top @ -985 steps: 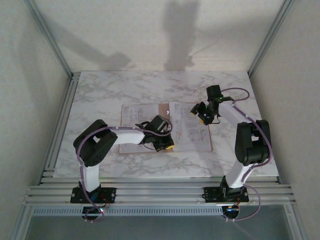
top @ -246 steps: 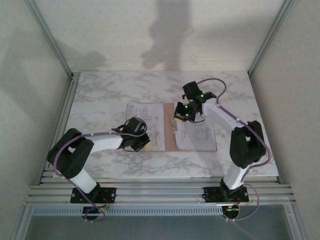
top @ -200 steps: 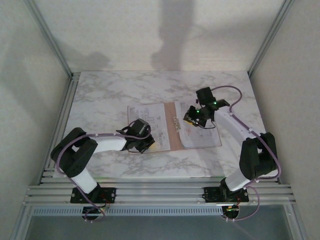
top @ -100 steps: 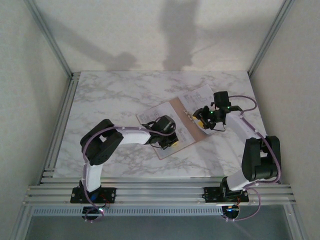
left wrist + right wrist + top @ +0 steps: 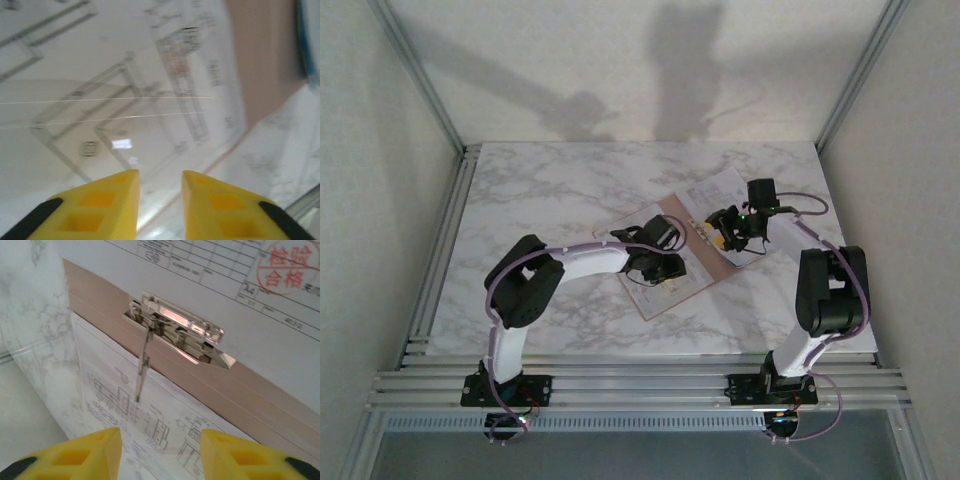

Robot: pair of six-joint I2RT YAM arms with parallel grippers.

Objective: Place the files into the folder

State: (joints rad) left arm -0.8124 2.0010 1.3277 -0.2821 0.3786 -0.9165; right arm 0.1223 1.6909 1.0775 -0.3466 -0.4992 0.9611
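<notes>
Files (image 5: 125, 100) lie in the open folder (image 5: 215, 387), which sits askew at the middle of the marble bench (image 5: 540, 200), one corner pointing toward the arm bases. On the near leaf, the left pincer (image 5: 670, 270) is low over a white sheet printed with diagrams. In its wrist view the yellow fingers (image 5: 107, 200) stand a little apart with nothing between them. Tan card shows beyond the sheet, and a sliver of cyan sheet (image 5: 307, 35) lies at the upper right edge. Farther along, a metal clip (image 5: 175, 330) sits on the tan strip between the two leaves, its thin lever lying out over the nearer sheet. The right pincer (image 5: 725, 232) hovers just there, jaws partly open and empty. Beyond the clip, the far sheet carries a printed table and a red stamp (image 5: 287, 265).
</notes>
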